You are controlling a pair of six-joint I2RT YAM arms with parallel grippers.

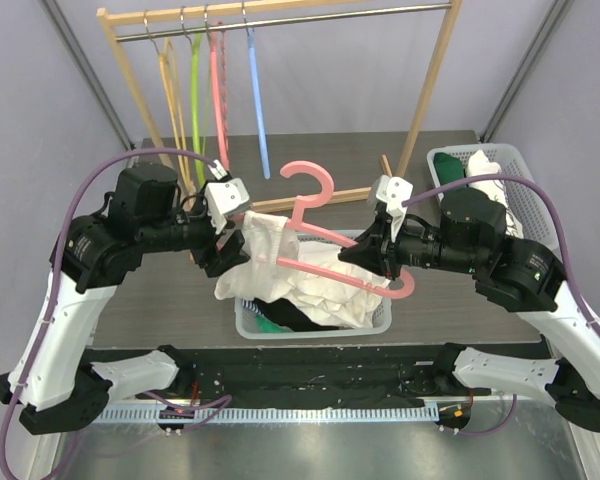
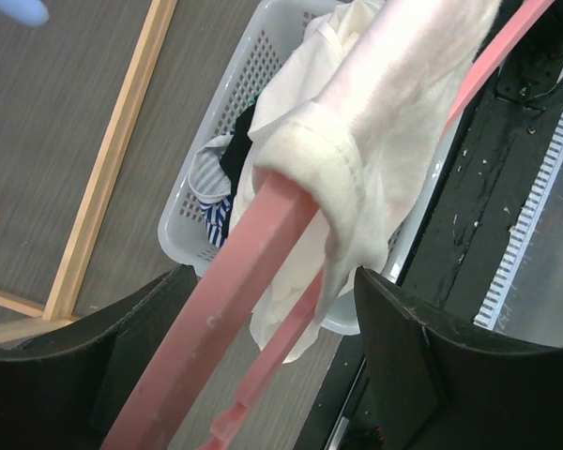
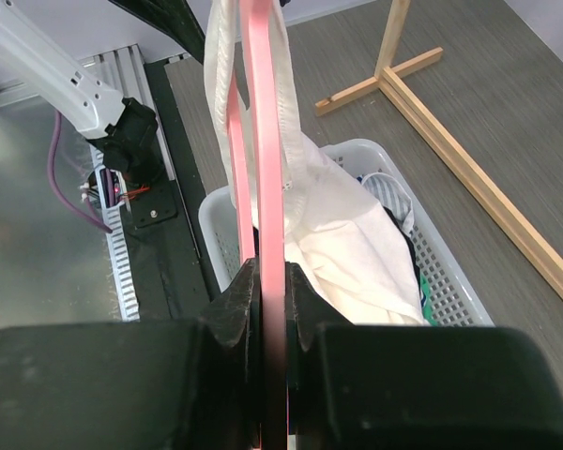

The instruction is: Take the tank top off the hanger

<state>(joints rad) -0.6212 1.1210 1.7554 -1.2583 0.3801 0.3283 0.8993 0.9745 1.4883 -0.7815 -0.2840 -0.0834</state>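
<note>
A pink hanger (image 1: 325,232) is held in the air over a white basket. A cream tank top (image 1: 265,238) still hangs by its strap on the hanger's left arm, and its body droops into the basket. My right gripper (image 1: 382,262) is shut on the hanger's right arm; in the right wrist view (image 3: 274,309) the pink bar (image 3: 263,141) is clamped between the jaws. My left gripper (image 1: 225,250) is open at the hanger's left end. In the left wrist view (image 2: 272,361) the pink bar (image 2: 235,281) runs between the spread fingers (image 2: 422,366), with the strap (image 2: 338,169) just beyond them.
The white basket (image 1: 246,322) below holds several other clothes. A wooden rack (image 1: 280,15) with several coloured hangers stands at the back. A second white basket (image 1: 515,165) of clothes sits at the back right.
</note>
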